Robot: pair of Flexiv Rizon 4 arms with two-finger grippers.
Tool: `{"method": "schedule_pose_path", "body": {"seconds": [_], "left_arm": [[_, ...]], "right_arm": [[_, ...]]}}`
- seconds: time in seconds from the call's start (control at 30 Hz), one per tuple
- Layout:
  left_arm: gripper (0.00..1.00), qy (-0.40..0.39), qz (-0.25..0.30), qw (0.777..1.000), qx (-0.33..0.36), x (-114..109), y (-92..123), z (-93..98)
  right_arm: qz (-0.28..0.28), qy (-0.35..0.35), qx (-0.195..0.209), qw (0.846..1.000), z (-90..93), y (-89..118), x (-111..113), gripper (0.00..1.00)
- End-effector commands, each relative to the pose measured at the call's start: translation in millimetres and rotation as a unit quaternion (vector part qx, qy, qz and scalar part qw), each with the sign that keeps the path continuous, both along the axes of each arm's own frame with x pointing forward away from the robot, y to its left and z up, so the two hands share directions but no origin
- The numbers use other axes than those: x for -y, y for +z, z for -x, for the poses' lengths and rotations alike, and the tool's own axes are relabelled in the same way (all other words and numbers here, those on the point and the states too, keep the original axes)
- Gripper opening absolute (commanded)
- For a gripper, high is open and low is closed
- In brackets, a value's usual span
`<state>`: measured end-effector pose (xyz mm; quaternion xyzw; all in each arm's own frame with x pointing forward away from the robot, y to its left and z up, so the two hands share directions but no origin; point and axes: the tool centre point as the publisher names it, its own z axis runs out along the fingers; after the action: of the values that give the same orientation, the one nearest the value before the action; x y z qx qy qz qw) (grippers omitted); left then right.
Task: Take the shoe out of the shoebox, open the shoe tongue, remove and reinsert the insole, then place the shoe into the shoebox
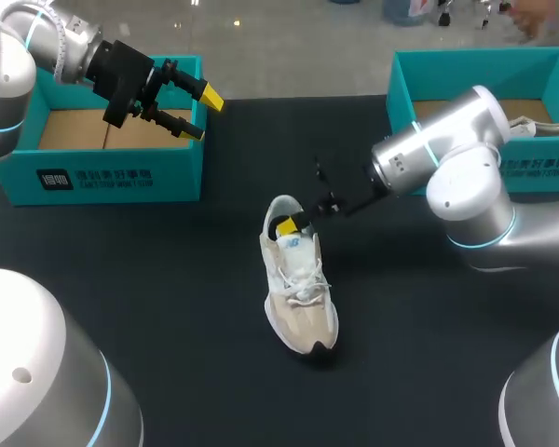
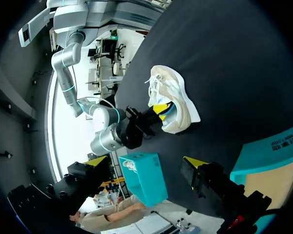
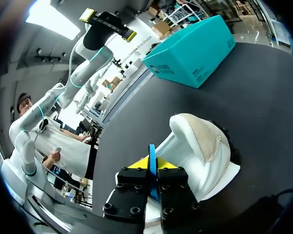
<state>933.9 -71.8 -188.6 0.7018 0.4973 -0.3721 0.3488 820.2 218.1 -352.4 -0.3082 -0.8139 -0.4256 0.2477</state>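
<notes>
Shoe lies on the dark desk, toe toward the robot. The right gripper is at the heel opening, its fingers clenched on the thin blue insole, only the edge of which shows. The left gripper hangs over the left shoebox, fingers released. The right shoebox is partly hidden by the right arm.

The shoe is white woven mesh with matt, beige, suede-like panels; its thin blue insole looks smooth. The table is matt black, the shoebox teal card, brown inside.
</notes>
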Motion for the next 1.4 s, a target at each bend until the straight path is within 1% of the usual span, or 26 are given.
{"method": "schedule_pose_path", "body": {"seconds": [0.03,0.07,0.13,0.17,0.37,0.43,0.47,0.63,0.73,0.8,0.9,0.97,1.13,1.27,1.37,1.4], "left_arm": [[1.0,0.0,-0.001,1.0,0.0,-0.2,0.3,0.1],[1.0,0.0,-0.001,1.0,0.0,-0.2,0.3,0.1],[1.0,0.0,-0.001,1.0,0.0,-0.2,0.3,0.1],[1.0,0.0,-0.001,1.0,0.0,-0.2,0.3,0.1],[1.0,0.0,-0.001,1.0,0.0,-0.2,0.3,0.1],[1.0,0.0,-0.001,1.0,0.0,-0.2,0.3,0.1],[1.0,0.0,-0.001,1.0,0.0,-0.2,0.3,0.1],[1.0,0.0,-0.001,1.0,0.0,-0.2,0.3,0.1],[1.0,0.0,-0.001,1.0,0.0,-0.2,0.3,0.1],[1.0,0.0,-0.001,1.0,0.0,-0.2,0.3,0.1],[1.0,0.0,-0.001,1.0,0.0,-0.2,0.3,0.1],[1.0,0.0,-0.001,1.0,0.0,-0.2,0.3,0.1],[1.0,0.0,-0.001,1.0,0.0,-0.2,0.3,0.1],[1.0,0.0,-0.001,1.0,0.0,-0.2,0.3,0.1],[1.0,0.0,-0.001,1.0,0.0,-0.2,0.3,0.1],[1.0,0.0,-0.001,1.0,0.0,-0.2,0.3,0.1]], "right_arm": [[0.006,-0.001,0.007,1.0,0.4,4.7,-1.6,0.25],[0.006,-0.001,0.009,1.0,0.0,6.2,-1.6,0.31],[0.01,0.001,0.014,1.0,0.0,8.7,-1.6,0.35],[0.012,0.001,0.016,1.0,0.3,10.5,-1.6,0.39],[0.027,0.003,0.041,0.999,3.3,23.9,-2.9,0.5],[0.028,0.003,0.046,0.999,4.6,27.9,-3.8,0.6],[0.029,0.004,0.049,0.998,5.3,29.8,-4.3,0.6],[0.042,0.007,0.06,0.997,8.5,33.5,-4.7,0.71],[0.051,0.002,0.08,0.995,9.4,38.4,-3.4,0.84],[0.042,-0.005,0.095,0.995,8.6,42.5,-3.2,0.86],[0.041,-0.016,0.116,0.992,5.1,45.3,-1.6,0.98],[0.038,-0.018,0.122,0.992,2.4,47.2,-1.5,0.97],[0.032,-0.022,0.141,0.989,-3.3,59.1,-2.3,0.97],[0.026,-0.019,0.144,0.989,-8.3,65.8,-6.6,0.9],[0.02,-0.016,0.151,0.988,-10.6,71.0,-10.1,0.89],[0.017,-0.018,0.156,0.987,-11.7,73.2,-10.0,0.91]]}}
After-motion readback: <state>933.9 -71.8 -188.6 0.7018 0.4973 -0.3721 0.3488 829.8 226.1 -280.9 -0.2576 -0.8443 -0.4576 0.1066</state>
